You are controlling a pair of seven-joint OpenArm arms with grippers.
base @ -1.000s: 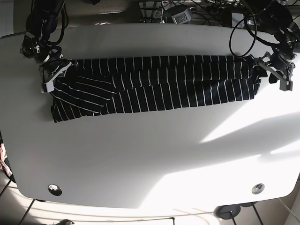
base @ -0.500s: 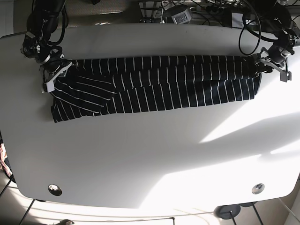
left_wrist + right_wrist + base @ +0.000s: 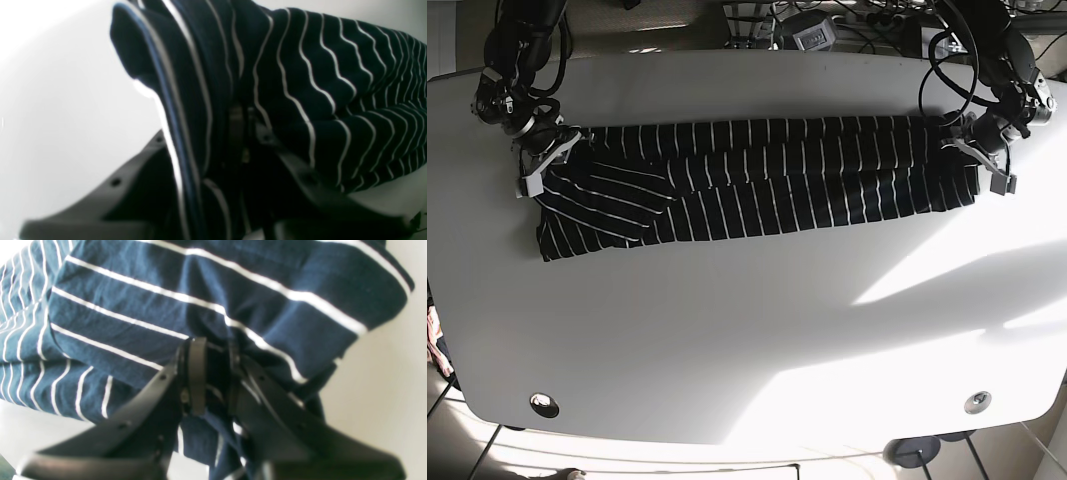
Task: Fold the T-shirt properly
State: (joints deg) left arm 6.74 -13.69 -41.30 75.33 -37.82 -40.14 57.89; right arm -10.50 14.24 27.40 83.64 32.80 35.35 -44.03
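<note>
Now the striped T-shirt (image 3: 757,190) lies as a long band across the far part of the white table (image 3: 747,340). Each end is pinched: the left gripper (image 3: 977,160) and the right gripper (image 3: 545,160) are both clenched on cloth, probably so the band stays stretched and flat for the next fold.

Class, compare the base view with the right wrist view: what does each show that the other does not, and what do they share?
Only the base view shows the whole white table, the full striped T-shirt folded into a long band, and the left claw at its far end. Only the right wrist view shows the right claw up close, fingers pinching the cloth. Both show the T-shirt and the right claw.
</note>
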